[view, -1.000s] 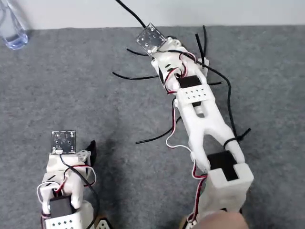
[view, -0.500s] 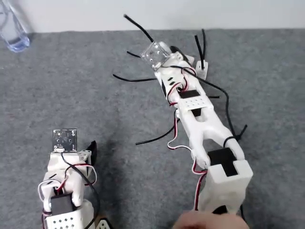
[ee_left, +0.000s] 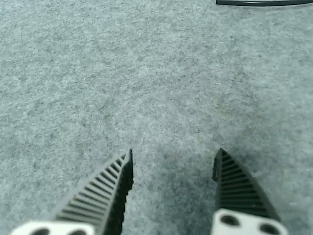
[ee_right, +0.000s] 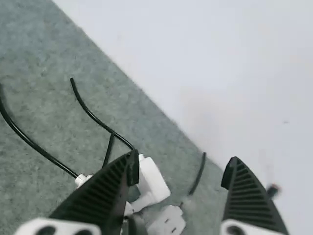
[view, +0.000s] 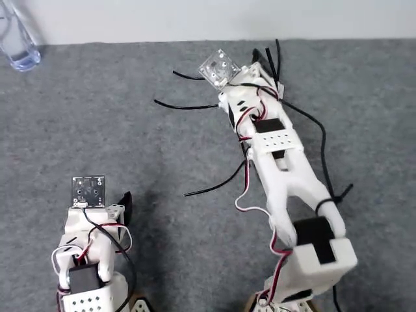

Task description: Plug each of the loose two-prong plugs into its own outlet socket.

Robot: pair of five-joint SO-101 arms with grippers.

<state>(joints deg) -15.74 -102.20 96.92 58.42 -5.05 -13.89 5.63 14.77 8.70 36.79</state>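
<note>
left gripper [ee_left: 172,169] over grey carpet [ee_left: 146,83]
two black ribbed fingers [ee_left: 110,193] spread apart with bare carpet between the tips, white mounts at their bases. a black cable [ee_left: 264,3] lies flat on the carpet, well apart from the fingertips.

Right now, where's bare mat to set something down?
Widest free patch: mat between the bottle, the left gripper and the black cables. Also free: the strip outboard of the right arm. Crowded: the far edge around the right gripper, with cables and white connectors.
</note>
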